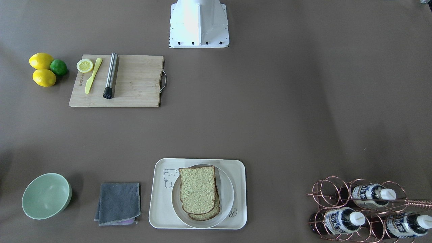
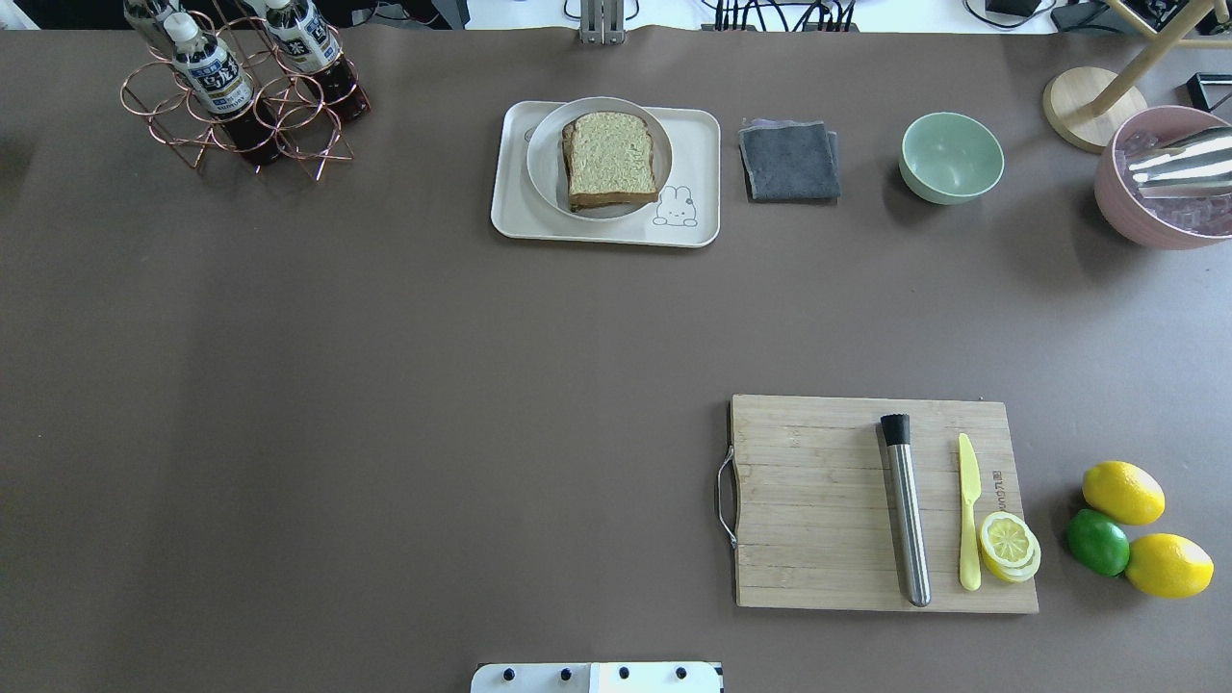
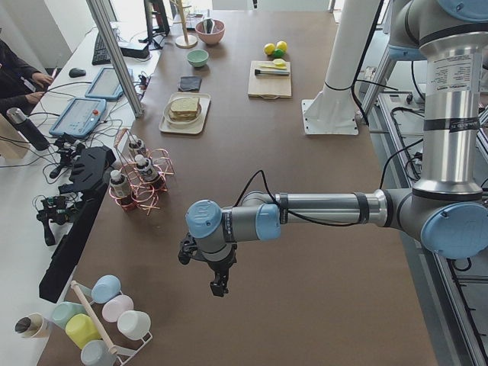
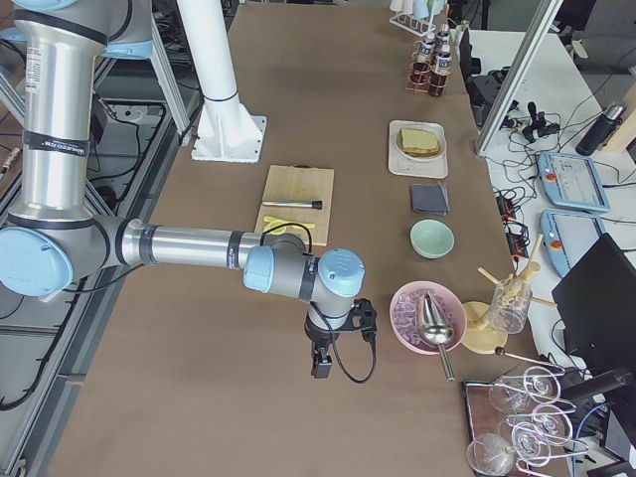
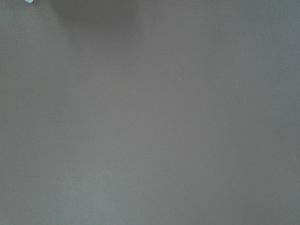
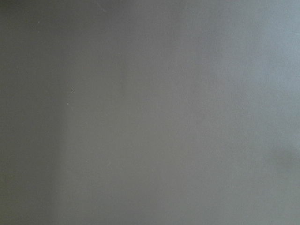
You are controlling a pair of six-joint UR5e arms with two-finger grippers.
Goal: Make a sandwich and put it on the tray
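Note:
The sandwich (image 2: 609, 159) is a stack of two speckled tan bread slices on a round white plate (image 2: 544, 159), which stands on the cream tray (image 2: 698, 173) at the table's far side. No egg shows between the slices. The sandwich (image 1: 198, 190) and tray (image 1: 162, 216) also show in the front-facing view. My left gripper (image 3: 219, 288) hangs over bare table far from the tray, seen only in the exterior left view. My right gripper (image 4: 321, 370) hangs over bare table, seen in the exterior right view. I cannot tell whether either is open or shut. Both wrist views show only brown table.
A wooden cutting board (image 2: 818, 500) holds a steel muddler (image 2: 906, 510), a yellow knife (image 2: 968, 510) and lemon slices (image 2: 1008, 546). Two lemons and a lime (image 2: 1097, 541) lie beside it. A grey cloth (image 2: 789, 161), green bowl (image 2: 951, 157), pink bowl (image 2: 1155, 183) and bottle rack (image 2: 241, 96) line the far edge.

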